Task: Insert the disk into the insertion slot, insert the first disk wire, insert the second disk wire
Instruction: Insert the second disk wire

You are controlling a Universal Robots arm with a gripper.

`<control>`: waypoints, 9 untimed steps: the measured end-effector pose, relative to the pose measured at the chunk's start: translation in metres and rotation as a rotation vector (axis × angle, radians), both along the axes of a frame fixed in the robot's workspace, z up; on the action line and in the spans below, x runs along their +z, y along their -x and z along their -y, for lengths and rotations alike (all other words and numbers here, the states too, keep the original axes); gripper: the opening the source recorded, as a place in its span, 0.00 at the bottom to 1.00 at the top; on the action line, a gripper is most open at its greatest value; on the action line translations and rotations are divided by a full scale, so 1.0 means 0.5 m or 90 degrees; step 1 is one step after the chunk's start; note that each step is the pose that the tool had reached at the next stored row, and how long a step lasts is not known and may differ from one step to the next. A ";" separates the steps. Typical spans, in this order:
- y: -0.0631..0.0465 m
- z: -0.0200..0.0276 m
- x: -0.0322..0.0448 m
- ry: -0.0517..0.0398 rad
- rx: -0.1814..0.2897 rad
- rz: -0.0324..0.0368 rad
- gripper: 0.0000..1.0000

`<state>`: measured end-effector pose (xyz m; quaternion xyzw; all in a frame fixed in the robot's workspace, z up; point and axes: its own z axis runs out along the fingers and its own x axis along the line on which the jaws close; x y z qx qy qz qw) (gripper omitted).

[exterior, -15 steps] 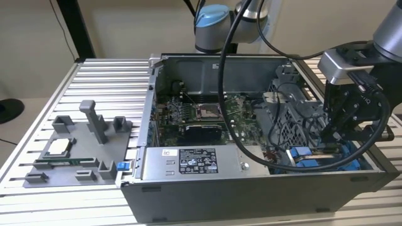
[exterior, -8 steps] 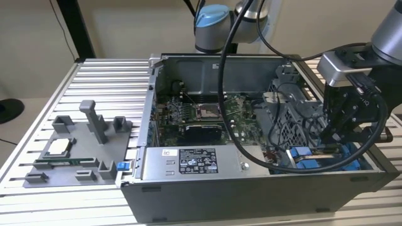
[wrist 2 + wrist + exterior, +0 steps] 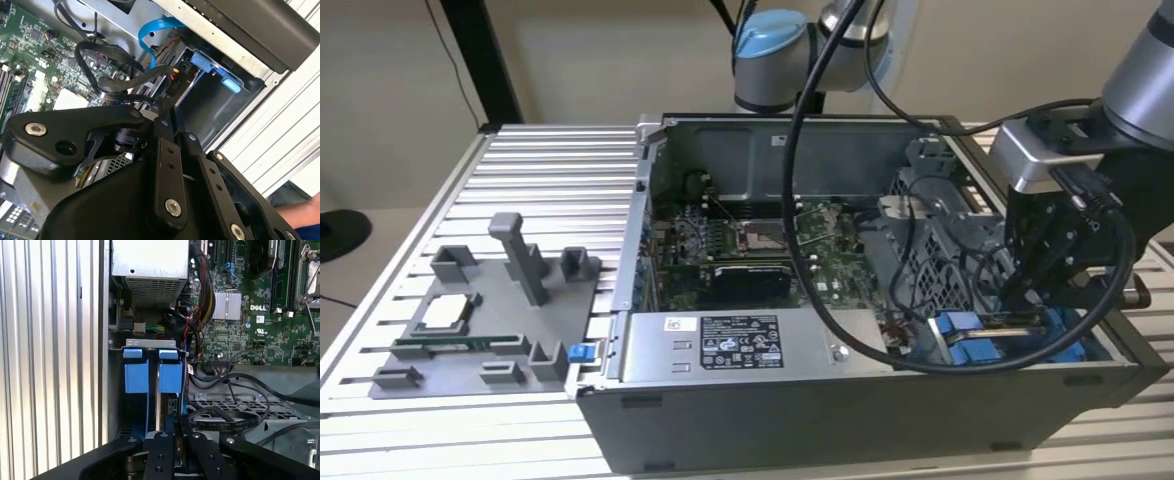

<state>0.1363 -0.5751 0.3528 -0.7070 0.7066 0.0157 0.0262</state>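
1. Gripper [image 3: 169, 107] [image 3: 175, 432]: its black linkage blocks the tips in both wrist views, so can't tell if the jaws are open, closed or gripping anything. In the exterior view the gripper [image 3: 1021, 305] hangs inside the computer case [image 3: 854, 420], at the corner on the exterior view's right, near side.
2. Insertion slot [image 3: 150, 343] [image 3: 215, 95]: grey metal bay w/ bright blue tabs, just beyond the gripper tips and hard against the case wall. In the exterior view the slot [image 3: 963, 338] shows as blue pieces just beside the gripper.
3. Disk: can't pick out its silver body or label. Blue plastic sits in the bay, but whether that's carrier or rail isn't clear.
4. Black cables [image 3: 235, 415] [image 3: 120, 80] loop close by the gripper. Their ends are hidden behind it. A flat blue cable [image 3: 150, 35] arcs above the bay.
5. Motherboard [image 3: 260, 315] [image 3: 747, 240] [image 3: 30, 45]: green, lies on the case floor. It carries a white logo and small stickers, too small to make out otherwise.
6. Power-supply box [image 3: 734, 345] [image 3: 150, 260]: grey, sits in the case next to the bay, w/ a black-and-white label on top. It is cut off in the first wrist view.
7. The case lies open-side-up on a slatted table [image 3: 547, 170].
8. A grey fixture tray [image 3: 480, 320] sits right beside the case on the exterior view's left, holding a chip-like square and a long green strip.
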 end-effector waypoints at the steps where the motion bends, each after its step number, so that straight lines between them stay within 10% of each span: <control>1: 0.000 0.0000 -0.001 0.0000 0.000 0.0012 0.00; 9: 0.000 0.0001 -0.006 0.0005 0.000 0.0036 0.00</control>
